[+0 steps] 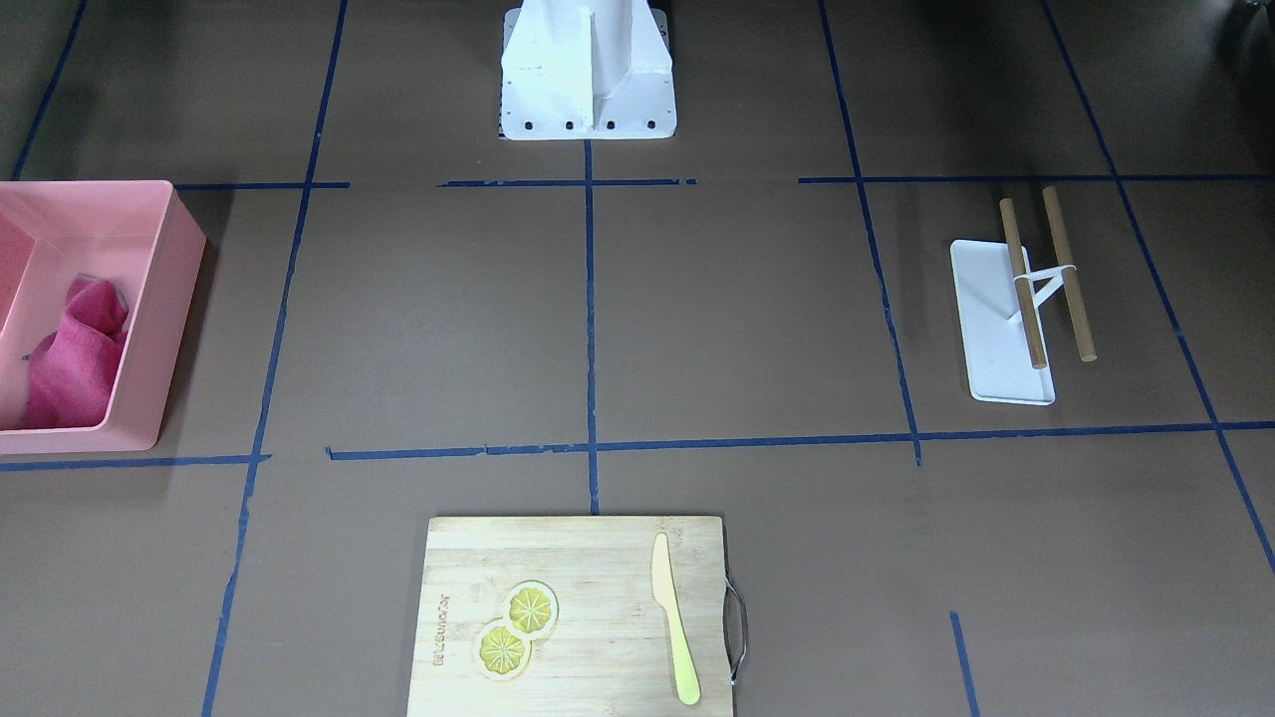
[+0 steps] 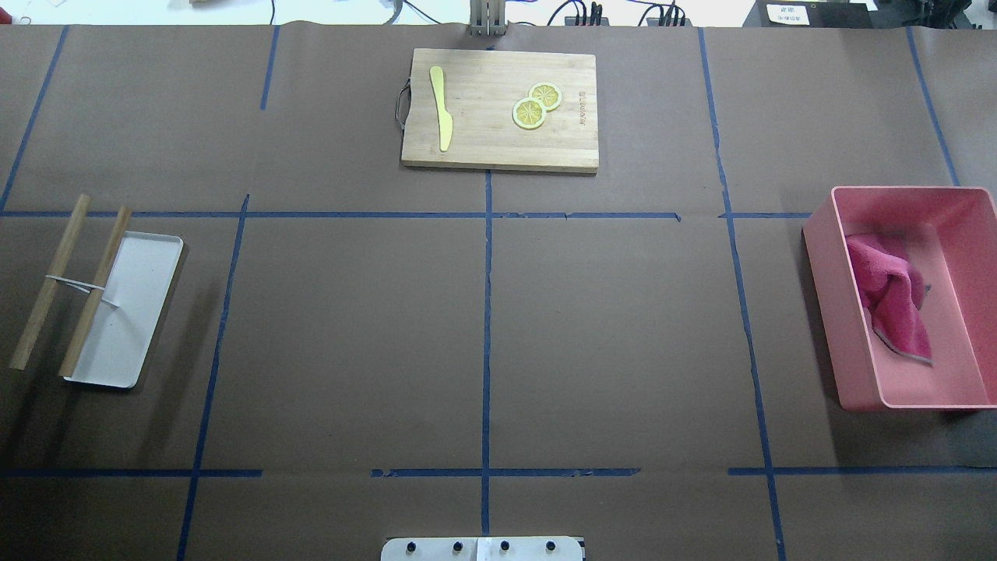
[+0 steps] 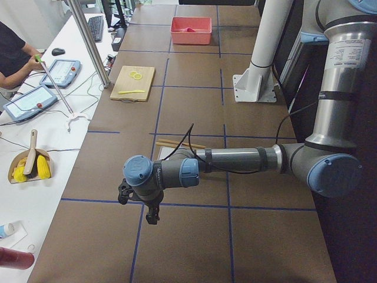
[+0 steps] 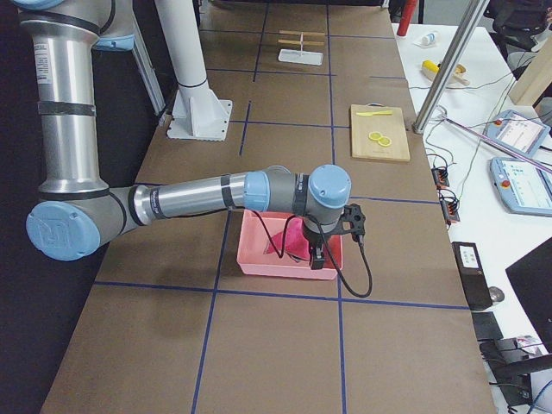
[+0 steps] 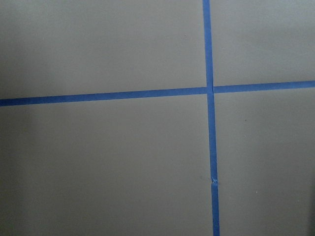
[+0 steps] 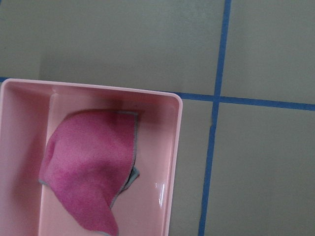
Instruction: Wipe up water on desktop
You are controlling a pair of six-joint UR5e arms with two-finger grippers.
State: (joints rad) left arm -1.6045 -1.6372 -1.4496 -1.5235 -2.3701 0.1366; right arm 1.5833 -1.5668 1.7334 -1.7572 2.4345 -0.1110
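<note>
Inside the pink bin (image 2: 845, 312) sitting on the desktop (image 2: 607, 327), the magenta cloth (image 2: 892, 300) is lying lengthwise, and the right gripper (image 4: 316, 257) is hovering just over that bin (its jaws are wide open)

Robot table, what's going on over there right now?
Nothing is being handled yet. The pink cloth lies crumpled in the pink bin, not picked up. The right pincer hangs in the air near that bin, and the left pincer hangs over the other end of the desktop. Both are open. No water shows on the desktop.
</note>
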